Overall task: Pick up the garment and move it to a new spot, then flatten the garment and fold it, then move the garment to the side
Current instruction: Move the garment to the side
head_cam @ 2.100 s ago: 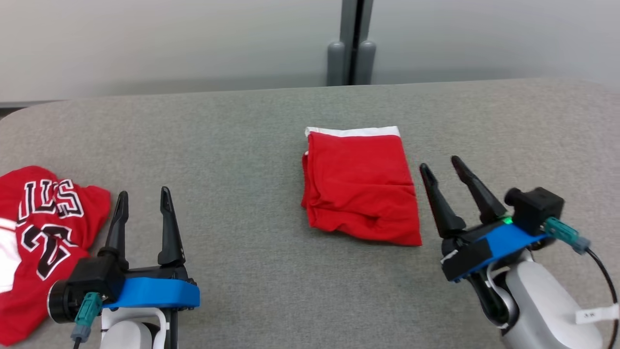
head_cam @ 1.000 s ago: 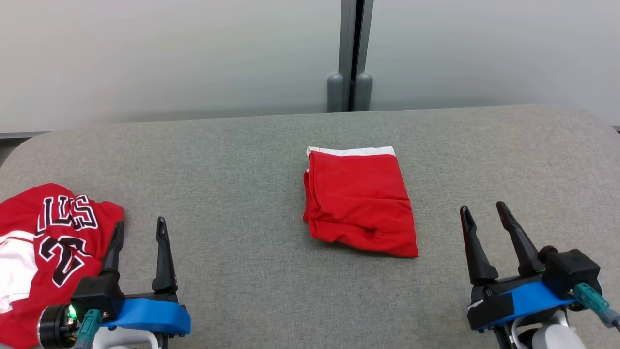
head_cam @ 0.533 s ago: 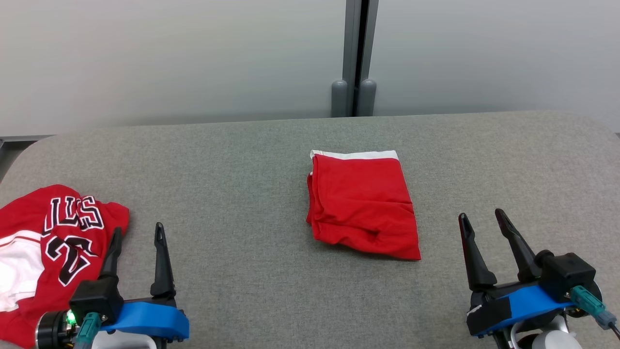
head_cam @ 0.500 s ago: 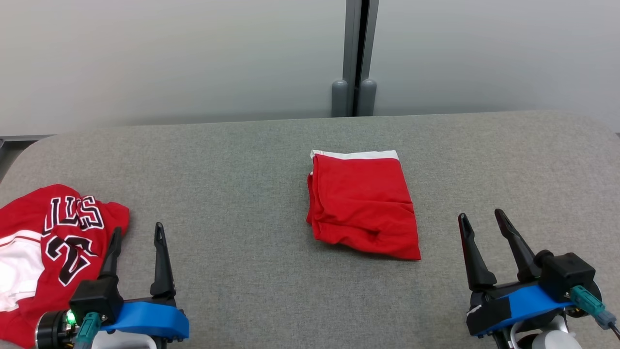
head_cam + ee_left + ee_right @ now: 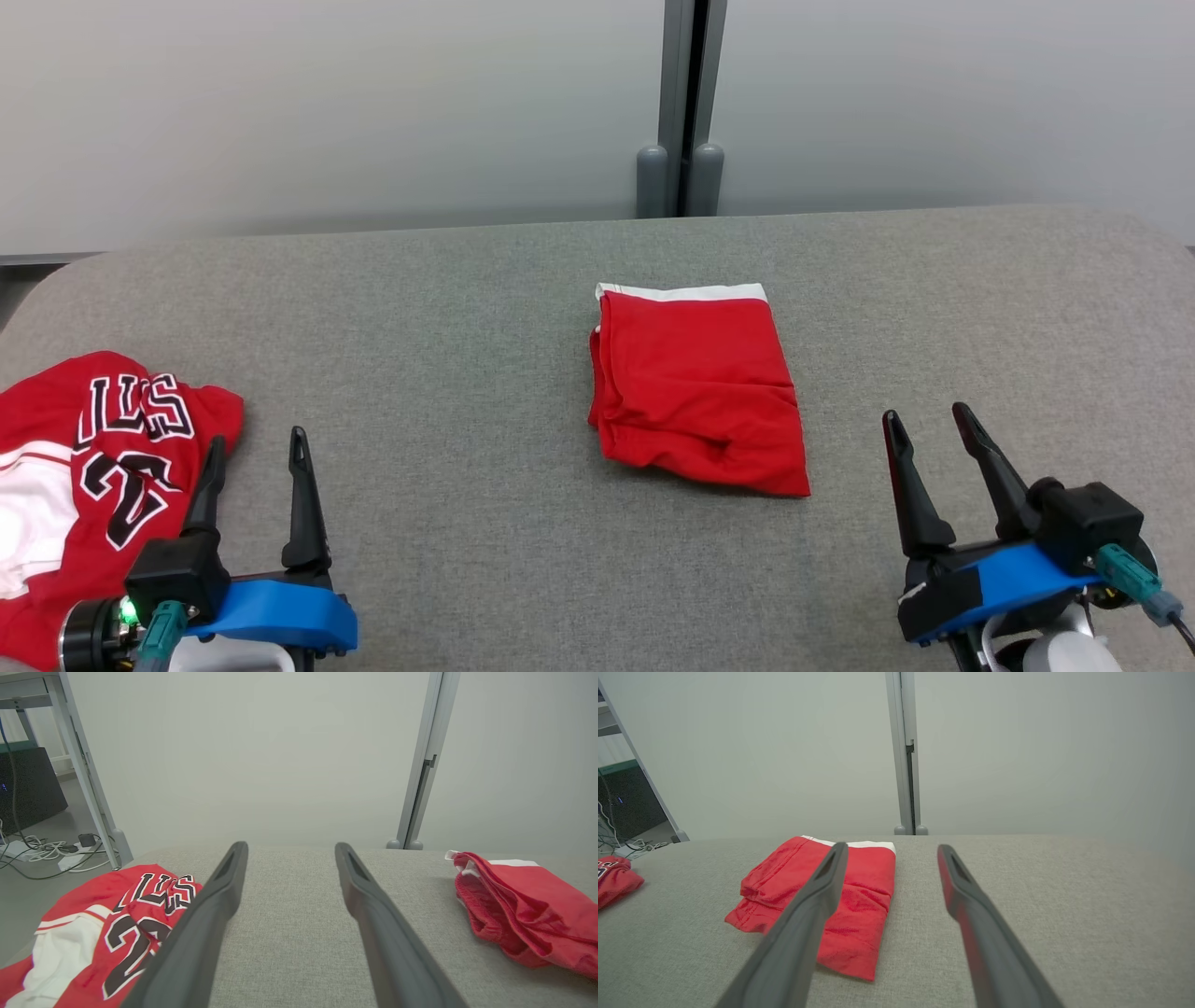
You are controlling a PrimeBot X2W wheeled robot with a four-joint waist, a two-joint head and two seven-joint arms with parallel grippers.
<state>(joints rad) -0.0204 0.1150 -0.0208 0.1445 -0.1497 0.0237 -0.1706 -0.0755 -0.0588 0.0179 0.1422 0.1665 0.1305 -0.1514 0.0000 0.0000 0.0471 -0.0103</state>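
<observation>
1. At the near edge, the left end effector [image 5: 258, 439] and right end effector [image 5: 926, 413] both gape wide, holding nothing.
2. A crumpled jersey [image 5: 103, 467] lies at the tabletop's [image 5: 448, 308] left edge.
3. The folded red garment [image 5: 695, 392] lies mid-tabletop, untouched.

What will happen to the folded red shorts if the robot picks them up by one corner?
The red shorts would probably flop and come unfolded: they are soft cloth, with wrinkles and loose layers along the edge. They likely feel light, since they lie thin and flat. Pushed across the table, they might bunch up, since its cover looks rough.
</observation>
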